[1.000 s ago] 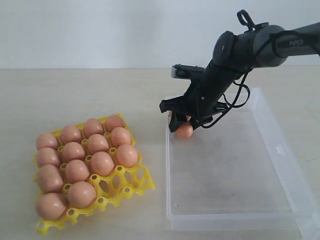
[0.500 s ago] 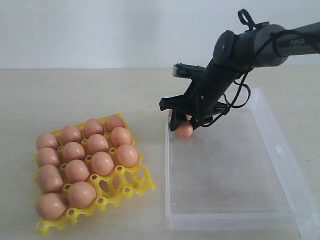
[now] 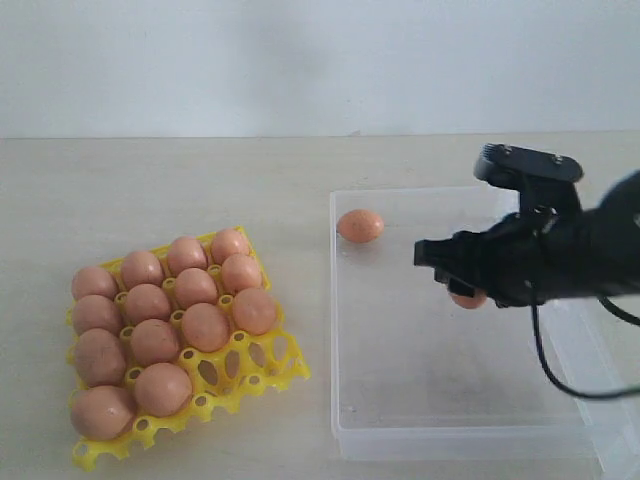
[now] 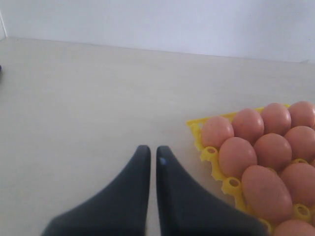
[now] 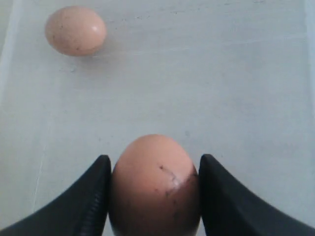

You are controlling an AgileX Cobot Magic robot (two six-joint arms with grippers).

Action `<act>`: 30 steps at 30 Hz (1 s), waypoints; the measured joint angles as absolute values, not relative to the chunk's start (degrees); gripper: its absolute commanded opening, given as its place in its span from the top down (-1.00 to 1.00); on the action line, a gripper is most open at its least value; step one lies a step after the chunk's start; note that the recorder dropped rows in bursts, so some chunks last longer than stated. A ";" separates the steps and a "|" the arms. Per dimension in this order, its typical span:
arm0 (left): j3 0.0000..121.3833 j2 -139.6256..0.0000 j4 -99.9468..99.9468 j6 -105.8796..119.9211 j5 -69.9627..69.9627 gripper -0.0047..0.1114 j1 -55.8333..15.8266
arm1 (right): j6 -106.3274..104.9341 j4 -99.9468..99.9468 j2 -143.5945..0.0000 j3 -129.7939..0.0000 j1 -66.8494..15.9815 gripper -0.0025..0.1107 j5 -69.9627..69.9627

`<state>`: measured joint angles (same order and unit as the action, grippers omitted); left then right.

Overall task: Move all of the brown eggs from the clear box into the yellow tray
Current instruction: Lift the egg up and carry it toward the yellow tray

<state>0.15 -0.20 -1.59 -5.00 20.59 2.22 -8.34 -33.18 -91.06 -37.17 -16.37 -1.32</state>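
Note:
My right gripper (image 3: pixel 466 288) is over the middle right of the clear box (image 3: pixel 430 380), shut on a speckled brown egg (image 3: pixel 468 298). The right wrist view shows that egg (image 5: pixel 155 189) pressed between both fingers of the gripper (image 5: pixel 154 164). A second brown egg (image 3: pixel 360 226) lies loose in the box's far left corner, and the wrist view catches it too (image 5: pixel 75 30). The yellow tray (image 3: pixel 262 365) on the left holds several brown eggs (image 3: pixel 204 326); its front right cells stand bare. My left gripper (image 4: pixel 148 153) is shut and empty above the table beside the tray (image 4: pixel 212 155).
The box's clear lid flap (image 3: pixel 600 400) lies open along its right side. A pale wall runs behind the light wooden table (image 3: pixel 150 190). The left arm is out of the exterior view.
The right arm has swung from the box's far left corner to its middle right. One egg now lies free in that corner, and the gripper holds another.

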 measured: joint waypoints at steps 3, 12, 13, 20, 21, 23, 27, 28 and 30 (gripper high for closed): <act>0.15 -0.20 -1.59 -5.00 20.59 0.85 2.22 | -8.34 -30.42 -80.90 -25.47 -22.07 0.96 -16.25; 0.15 -0.20 -1.59 -5.00 20.59 0.85 2.22 | 2.48 -14.32 -62.71 -21.06 -28.48 0.96 -34.37; 0.15 -0.20 -1.59 -5.00 20.59 0.85 2.22 | 4.29 -13.07 -62.31 -21.06 -28.48 0.96 -35.64; 0.15 -0.20 -1.59 -5.00 20.59 0.85 2.22 | 18.93 -3.21 -61.89 -20.96 -28.57 0.96 -41.54; 0.15 -0.20 -1.59 -5.00 20.59 0.85 2.22 | 20.92 -1.97 -61.89 -20.96 -28.57 0.96 -42.74; 0.15 -0.20 -1.59 -5.00 20.59 0.85 2.22 | 23.54 0.00 -61.89 -20.96 -28.57 0.96 -45.01; 0.15 -0.20 -1.59 -5.00 20.59 0.85 2.22 | 24.84 2.36 -61.89 -20.96 -28.57 0.96 -46.44; 0.15 -0.20 -1.59 -5.00 20.59 0.85 2.22 | 24.84 2.50 -61.89 -20.96 -28.57 0.96 -46.44; 0.15 -0.20 -1.59 -5.00 20.59 0.85 2.22 | 24.13 2.59 -61.89 -20.96 -28.57 0.96 -46.13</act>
